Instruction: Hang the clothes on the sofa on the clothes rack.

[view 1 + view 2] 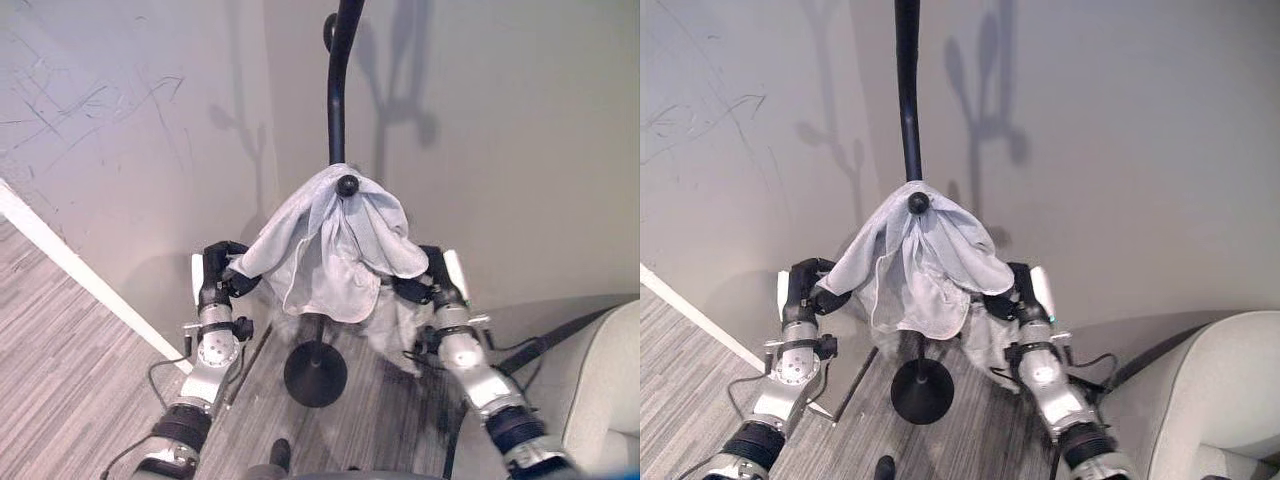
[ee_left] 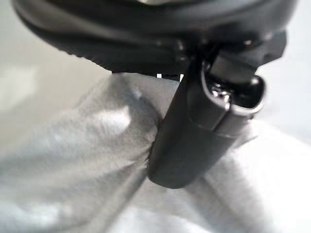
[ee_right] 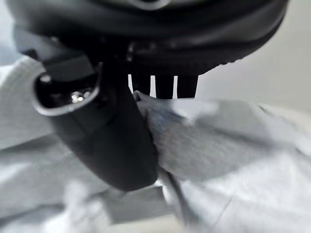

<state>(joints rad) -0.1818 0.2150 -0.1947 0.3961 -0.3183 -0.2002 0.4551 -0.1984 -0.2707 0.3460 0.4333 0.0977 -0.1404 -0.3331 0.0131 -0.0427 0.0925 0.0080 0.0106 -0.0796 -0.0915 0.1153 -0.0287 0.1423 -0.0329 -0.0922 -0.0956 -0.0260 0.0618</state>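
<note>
A pale grey garment hangs draped over a knob of the black clothes rack, whose round base stands on the floor by the wall. My left hand holds the garment's left edge, its thumb pinching the cloth against the fingers. My right hand grips the garment's right side, with the thumb pressed on the fabric. Both hands sit just below the knob, one on each side of the pole.
A light grey sofa shows at the lower right. The grey wall stands right behind the rack. A white skirting board runs along the wood-pattern floor on the left.
</note>
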